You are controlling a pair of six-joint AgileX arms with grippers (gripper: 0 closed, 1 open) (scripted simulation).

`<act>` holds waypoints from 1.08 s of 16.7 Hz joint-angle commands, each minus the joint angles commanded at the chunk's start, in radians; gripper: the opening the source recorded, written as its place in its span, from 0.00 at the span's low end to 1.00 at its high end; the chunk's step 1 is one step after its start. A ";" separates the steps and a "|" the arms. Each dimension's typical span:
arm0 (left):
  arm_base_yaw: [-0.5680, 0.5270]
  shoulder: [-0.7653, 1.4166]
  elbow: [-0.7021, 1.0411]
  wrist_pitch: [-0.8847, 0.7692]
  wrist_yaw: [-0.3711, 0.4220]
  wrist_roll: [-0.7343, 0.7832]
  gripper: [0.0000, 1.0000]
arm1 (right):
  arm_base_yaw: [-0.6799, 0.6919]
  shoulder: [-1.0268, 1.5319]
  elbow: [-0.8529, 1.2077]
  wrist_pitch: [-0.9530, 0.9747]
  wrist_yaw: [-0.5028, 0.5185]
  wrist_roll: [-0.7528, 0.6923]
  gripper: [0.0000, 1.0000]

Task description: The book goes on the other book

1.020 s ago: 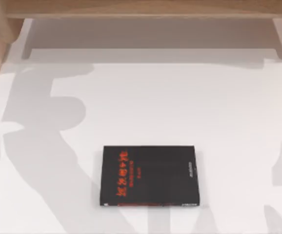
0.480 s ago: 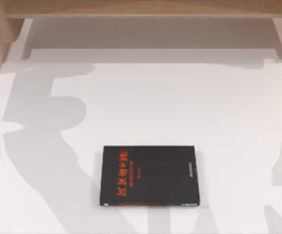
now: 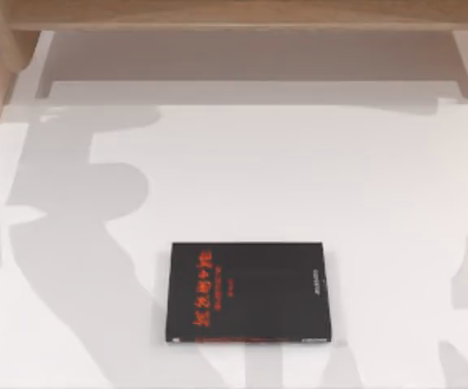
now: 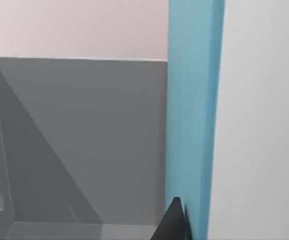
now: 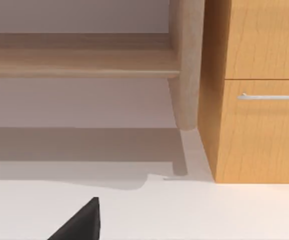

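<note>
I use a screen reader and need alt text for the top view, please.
A thin black book with red lettering lies flat on the white table, near its front edge. A wooden shelf runs along the back, and arm shadows fall across the table's left.

You're looking down on a white desk (image 3: 299,162) crossed by broad grey shadows (image 3: 72,227) — light falls from above. Along its far edge runs a light wooden shelf (image 3: 242,14) on posts. From the right wrist view, a wooden cabinet (image 5: 259,125) with a metal drawer handle (image 5: 269,96) stands beside a rounded post (image 5: 187,65). Behind, perhaps a pale wall (image 5: 74,15).
</note>
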 joint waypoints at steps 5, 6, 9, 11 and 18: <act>0.000 -0.017 -0.010 -0.007 0.003 0.002 0.00 | 0.000 0.000 0.000 0.000 0.000 0.000 1.00; 0.000 -0.017 -0.010 -0.007 0.003 0.002 0.00 | 0.000 0.000 0.000 0.000 0.000 0.000 1.00; -0.017 -0.077 -0.029 -0.009 -0.056 0.061 0.00 | 0.000 0.000 0.000 0.000 0.000 0.000 1.00; -0.056 -0.163 -0.038 -0.008 -0.146 0.144 0.00 | 0.000 0.000 0.000 0.000 0.000 0.000 1.00; -0.414 -0.546 -0.081 -0.031 -0.630 0.513 0.00 | 0.000 0.000 0.000 0.000 0.000 0.000 1.00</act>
